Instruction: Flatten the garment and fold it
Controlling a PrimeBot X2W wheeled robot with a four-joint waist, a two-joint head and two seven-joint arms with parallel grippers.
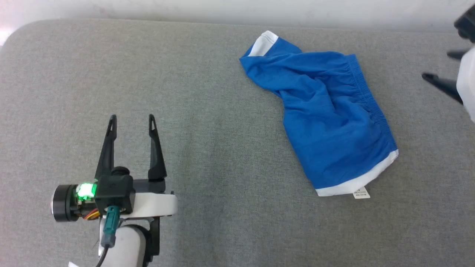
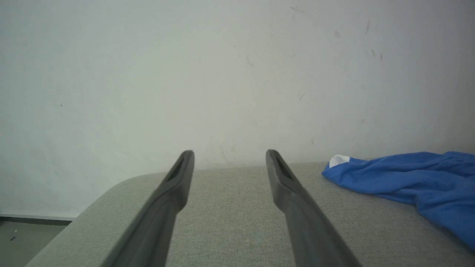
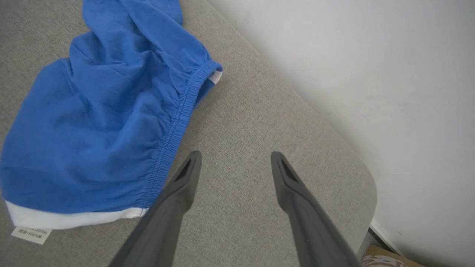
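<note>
Shorts (image 1: 326, 122), bright blue, lie crumpled on the right half of the table (image 1: 185, 74), nearer its far edge than its near one. They are bunched and creased, not spread flat. The elastic waistband (image 1: 371, 100) runs down the side that faces the table's right end. A white hem (image 1: 356, 178) closes the end nearest the table's front, with a small label (image 1: 361, 193) sticking out beside it. At the end closest to the table's far edge a white patch (image 1: 264, 42) shows. The table top is grey cloth with rounded corners, and a pale wall (image 2: 222, 74) stands along its far edge.

The left gripper (image 1: 132, 119) hovers over the table's near left part, well apart from the cloth, its two dark fingers spread wide with nothing between them. From its own wrist the same spread shows (image 2: 230, 155), with the shorts (image 2: 408, 181) off toward the table's right.

The right gripper (image 1: 438, 65) sits over the table's right end, fingers aimed inward across the table. Its wrist view shows the fingers parted (image 3: 236, 155) and empty above bare grey cloth, just beside the waistband (image 3: 174, 129) of the shorts (image 3: 100, 122), with the label (image 3: 31, 234) lying flat on the table.
</note>
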